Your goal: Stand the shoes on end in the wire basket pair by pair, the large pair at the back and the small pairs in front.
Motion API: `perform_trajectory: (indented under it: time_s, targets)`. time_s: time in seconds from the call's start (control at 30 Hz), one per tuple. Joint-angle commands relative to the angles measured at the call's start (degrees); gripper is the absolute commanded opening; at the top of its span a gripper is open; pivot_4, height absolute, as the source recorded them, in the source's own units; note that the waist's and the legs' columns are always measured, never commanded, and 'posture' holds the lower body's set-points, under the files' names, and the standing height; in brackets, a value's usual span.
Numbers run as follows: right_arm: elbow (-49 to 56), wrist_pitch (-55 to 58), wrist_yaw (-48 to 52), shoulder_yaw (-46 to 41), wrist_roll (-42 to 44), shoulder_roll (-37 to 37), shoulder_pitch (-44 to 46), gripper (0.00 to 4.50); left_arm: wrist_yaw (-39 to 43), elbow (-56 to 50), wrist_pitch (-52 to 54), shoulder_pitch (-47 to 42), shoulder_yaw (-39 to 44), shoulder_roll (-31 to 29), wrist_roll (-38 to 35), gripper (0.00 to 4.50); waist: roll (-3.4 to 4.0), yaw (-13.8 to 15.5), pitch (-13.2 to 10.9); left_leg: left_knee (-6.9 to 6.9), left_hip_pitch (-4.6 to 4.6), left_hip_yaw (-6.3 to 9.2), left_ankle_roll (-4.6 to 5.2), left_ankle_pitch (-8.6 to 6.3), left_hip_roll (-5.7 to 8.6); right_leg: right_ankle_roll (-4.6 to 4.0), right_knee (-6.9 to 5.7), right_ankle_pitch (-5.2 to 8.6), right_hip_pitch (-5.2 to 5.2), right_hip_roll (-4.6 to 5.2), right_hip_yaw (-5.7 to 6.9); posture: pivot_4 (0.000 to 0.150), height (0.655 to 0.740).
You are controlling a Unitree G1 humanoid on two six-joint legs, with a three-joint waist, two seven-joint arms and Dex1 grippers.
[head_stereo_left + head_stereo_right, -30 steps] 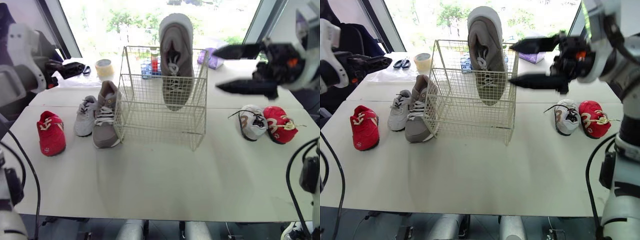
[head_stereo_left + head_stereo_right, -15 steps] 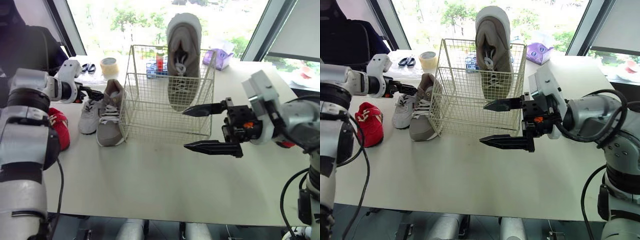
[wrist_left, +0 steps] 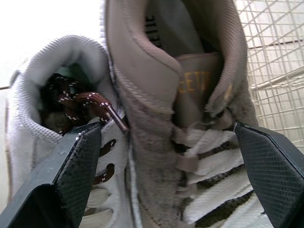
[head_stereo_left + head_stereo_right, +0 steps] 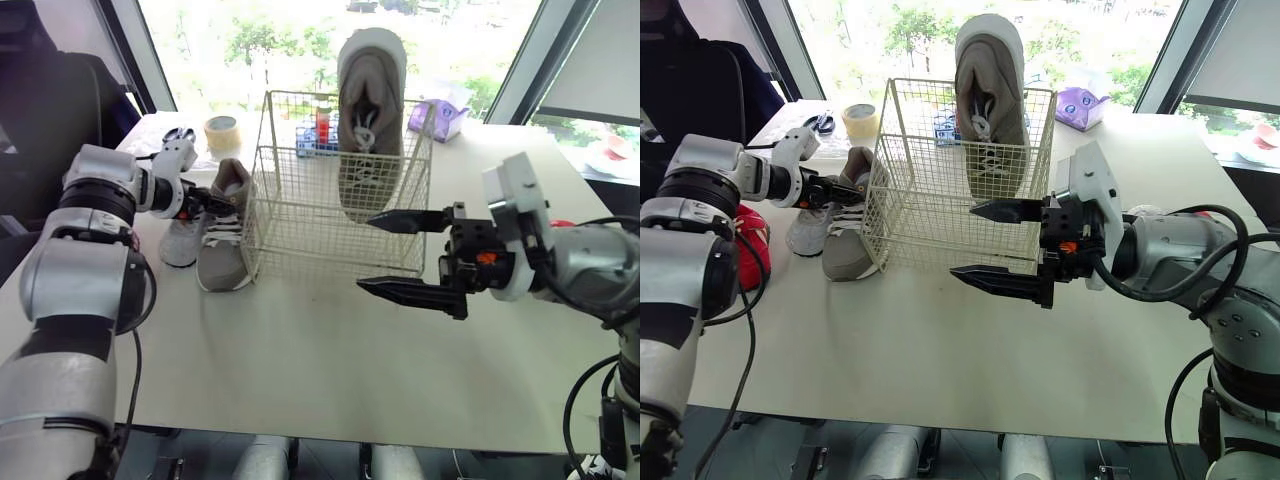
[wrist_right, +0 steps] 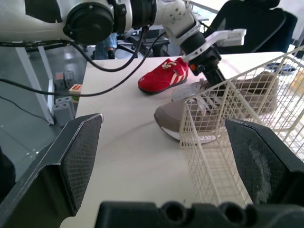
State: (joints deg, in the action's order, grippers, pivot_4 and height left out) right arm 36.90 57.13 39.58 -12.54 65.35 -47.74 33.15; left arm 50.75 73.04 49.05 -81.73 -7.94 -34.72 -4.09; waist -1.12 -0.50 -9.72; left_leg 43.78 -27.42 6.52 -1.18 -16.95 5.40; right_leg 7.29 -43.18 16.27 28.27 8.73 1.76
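A white wire basket point(image 4: 335, 200) stands mid-table with one large taupe shoe point(image 4: 370, 110) on end against its back wall. Its mate point(image 4: 222, 240) lies flat just left of the basket, beside a small grey shoe point(image 4: 178, 240). A small red shoe point(image 4: 748, 245) lies further left, partly behind my left arm. My left gripper point(image 4: 205, 203) is open at the flat taupe shoe's collar point(image 3: 156, 61), its fingers point(image 3: 71, 166) straddling the collar and the grey shoe's edge. My right gripper point(image 4: 365, 252) hangs open in front of the basket's right front corner, holding nothing.
Behind the basket sit a tape roll point(image 4: 220, 132), scissors point(image 4: 178, 133), a blue rack point(image 4: 305, 140) and a purple packet point(image 4: 447, 118). A dark chair point(image 4: 60, 110) stands off the table's left side. Bare tabletop point(image 4: 330, 350) lies in front of the basket.
My left gripper has slid right from beside the small grey shoe to the taupe shoe's collar. My right gripper has edged slightly left, still open.
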Motion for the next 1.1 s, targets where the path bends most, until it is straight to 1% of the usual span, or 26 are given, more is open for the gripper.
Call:
perform_trajectory:
  time_s: [0.03,0.17,0.23,0.47,0.57,0.73,0.87,0.93,1.0,1.1]
  targets:
    - [0.06,-1.92,-1.27,-0.21,-0.02,0.18,0.70,4.50,-2.24,0.70,-0.74,1.91,2.70,3.24,-0.07,2.77,-0.01,0.29,0.01,0.04,0.01,0.01,0.01,0.00,0.00,0.01,0.00,0.00,-0.04,0.02,0.00,0.150,0.6595]
    - [0.04,-2.24,-2.51,-0.10,0.46,-0.28,0.43,4.50,-3.66,0.63,-0.68,1.98,4.86,3.57,0.29,0.80,-0.01,1.33,0.04,0.19,0.02,0.05,0.05,-0.03,0.03,0.08,0.00,-0.04,-0.16,-0.01,0.02,0.150,0.6595]
    - [-0.01,-2.41,-2.96,-0.19,0.46,-0.40,0.01,4.50,-4.08,0.43,-0.88,1.89,5.77,3.17,0.52,0.02,-0.01,1.27,0.04,0.22,0.02,0.05,0.08,-0.04,0.07,0.15,0.03,-0.08,-0.18,0.00,0.03,0.150,0.6595]
    - [0.09,-3.54,-3.45,-0.37,-0.35,-0.70,-1.24,4.50,-3.72,-0.78,-1.76,0.85,7.15,-0.35,1.96,0.02,-0.02,1.01,0.04,0.23,0.02,0.05,0.09,-0.05,0.07,0.16,0.02,-0.09,-0.15,-0.02,0.02,0.150,0.6595]
    - [-0.77,-4.66,-2.78,0.29,-1.86,-0.62,-1.53,4.50,-0.93,-1.72,-1.46,0.18,6.05,-3.38,3.19,1.13,-0.05,0.60,0.02,0.21,-0.02,0.05,0.09,-0.05,0.06,0.16,0.01,-0.09,-0.09,-0.04,0.02,0.150,0.6595]
    - [-1.03,-5.64,-2.27,0.49,-2.48,-0.44,-2.15,4.50,-2.27,-1.93,-0.40,-1.72,6.32,-7.52,4.79,3.60,-0.05,-0.59,0.02,0.15,-0.03,0.04,0.09,-0.05,0.03,0.15,0.01,-0.09,-0.02,-0.04,-0.02,0.150,0.6595]
    - [-1.30,-6.24,-2.37,0.78,-2.85,-0.18,-2.27,4.50,-1.74,-2.61,0.67,-5.79,7.49,-8.65,4.27,3.60,-0.13,-0.36,-0.03,0.18,-0.06,0.05,0.09,-0.05,0.02,0.15,-0.02,-0.09,0.00,-0.07,-0.01,0.150,0.6595]
    - [-1.41,-6.50,-2.33,0.84,-3.01,-0.17,-2.33,4.50,-0.55,-2.95,0.81,-6.51,6.75,-8.43,4.64,3.60,-0.13,-0.08,-0.03,0.19,-0.06,0.04,0.09,-0.05,0.05,0.16,0.01,-0.08,-0.03,-0.06,0.01,0.150,0.6595]
    - [-1.53,-6.70,-2.31,0.97,-3.19,-0.07,-2.29,4.50,-0.96,-2.90,2.24,-7.16,7.72,-7.94,3.76,3.60,-0.13,-0.13,-0.03,0.20,-0.05,0.04,0.10,-0.05,0.06,0.17,0.02,-0.08,-0.06,-0.04,0.01,0.150,0.6595]
    - [-1.75,-6.89,-2.35,1.28,-3.55,0.15,-2.09,4.50,0.53,-3.30,4.16,-7.36,8.13,-6.97,2.96,3.60,-0.13,-0.31,-0.03,0.19,-0.05,0.04,0.10,-0.05,0.06,0.17,-0.01,-0.08,-0.04,-0.06,0.00,0.150,0.6595]
